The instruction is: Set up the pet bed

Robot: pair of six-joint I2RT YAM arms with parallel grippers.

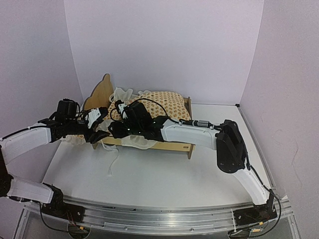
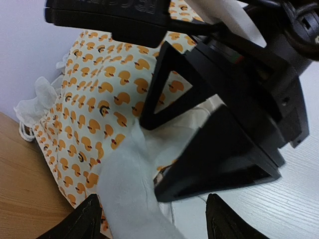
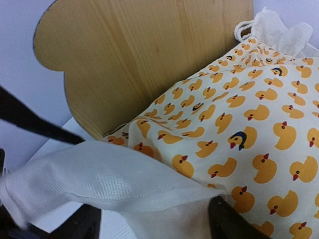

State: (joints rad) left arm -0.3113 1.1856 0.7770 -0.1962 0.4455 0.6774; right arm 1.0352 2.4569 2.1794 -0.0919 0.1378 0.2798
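Observation:
The pet bed (image 1: 175, 145) is a light plywood frame with its scalloped headboard (image 3: 149, 55) at the left end. A cream cushion printed with orange ducks (image 1: 167, 105) lies on it, bunched toward the headboard. A white cloth flap (image 3: 114, 184) hangs off the cushion's near edge. My right gripper (image 3: 154, 224) stands open around that flap, just in front of the headboard. Close beside it on the left, my left gripper (image 2: 154, 221) is open, and a strip of white cloth (image 2: 127, 194) runs between its fingers. In the top view both grippers meet at the bed's near left corner.
White ruffled fabric with a cord (image 3: 279, 30) sits by the headboard behind the cushion. A thin white tie (image 1: 113, 159) trails from the bed onto the white table (image 1: 164, 174). Lilac walls close in on the left, back and right.

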